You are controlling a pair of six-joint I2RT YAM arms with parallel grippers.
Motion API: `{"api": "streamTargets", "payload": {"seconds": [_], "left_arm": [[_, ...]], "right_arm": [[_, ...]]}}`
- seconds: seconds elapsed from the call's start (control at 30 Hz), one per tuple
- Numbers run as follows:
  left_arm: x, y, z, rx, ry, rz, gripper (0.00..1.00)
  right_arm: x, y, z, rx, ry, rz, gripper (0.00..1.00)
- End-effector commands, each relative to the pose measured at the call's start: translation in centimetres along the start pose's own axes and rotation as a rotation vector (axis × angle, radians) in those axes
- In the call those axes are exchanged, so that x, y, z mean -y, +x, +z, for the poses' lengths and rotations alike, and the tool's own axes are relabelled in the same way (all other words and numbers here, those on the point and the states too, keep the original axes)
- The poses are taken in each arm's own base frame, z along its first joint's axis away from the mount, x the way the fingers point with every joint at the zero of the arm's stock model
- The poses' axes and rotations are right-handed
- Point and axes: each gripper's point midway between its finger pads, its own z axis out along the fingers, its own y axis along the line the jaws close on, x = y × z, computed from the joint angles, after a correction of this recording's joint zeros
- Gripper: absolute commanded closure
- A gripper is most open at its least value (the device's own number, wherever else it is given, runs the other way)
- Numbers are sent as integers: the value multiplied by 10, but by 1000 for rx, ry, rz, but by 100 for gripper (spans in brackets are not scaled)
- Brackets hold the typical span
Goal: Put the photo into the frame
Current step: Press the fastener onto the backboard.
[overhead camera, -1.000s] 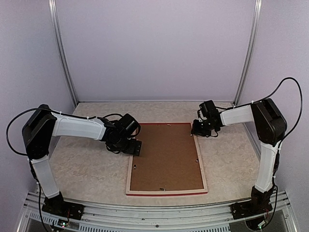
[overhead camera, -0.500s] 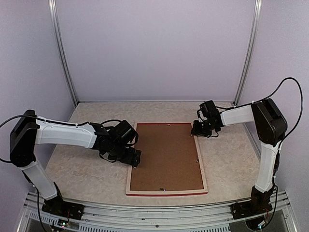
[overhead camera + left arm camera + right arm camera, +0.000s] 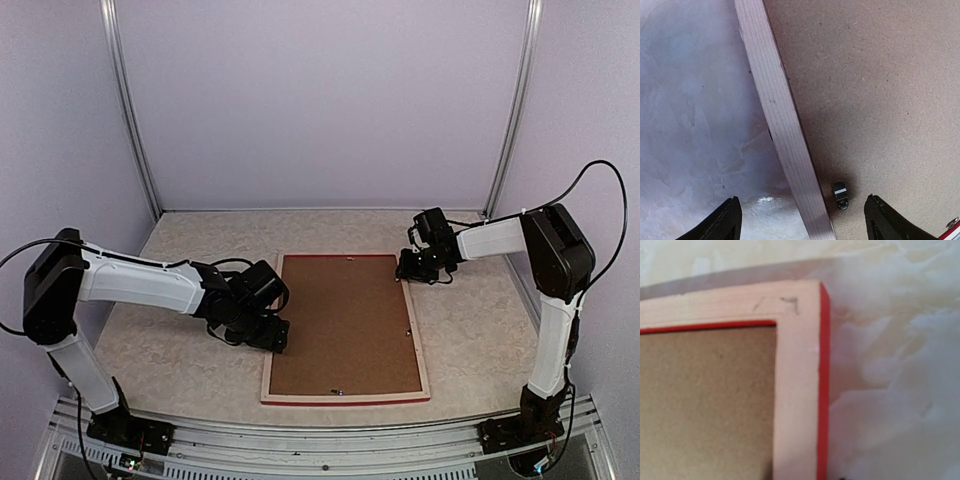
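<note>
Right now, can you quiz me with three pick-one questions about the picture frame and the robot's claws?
1. Where is the left claw?
A. Over the left rail of the picture frame
B. At the frame's far right corner
C. Up by the back wall

2. What colour is the frame's outer edge?
A. Blue
B. Red
C. Green

3. How is the frame lying?
A. Standing upright
B. Lifted in a claw
C. Flat, back up, with the brown backing board showing

Answers:
1 A: its fingers stand open on either side of the pale rail.
2 B: the right wrist view shows a red strip down the side of the corner.
3 C: the top view shows it flat on the table with the board facing up.
</note>
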Motion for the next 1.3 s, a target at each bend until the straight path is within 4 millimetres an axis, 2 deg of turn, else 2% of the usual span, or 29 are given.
{"api": "streamTargets", "payload": {"seconds": [0.0,0.33,0.5,0.97,1.27], "left_arm": [[0,0,9,4,-12,-12,17],[0,-3,16,16,-19,-26,27],[-5,2,20,8,-41,-31,33],[-6,5,21,29,-5,-106,63],[-2,16,17,13,11,-120,74]], "right_arm": [[10,23,-1,-81,33,-4,68],[9,25,-3,-80,23,-3,68],[9,25,-3,-79,23,-3,69],[8,31,-1,-88,5,2,69],[8,30,-1,-84,3,-1,70]]}}
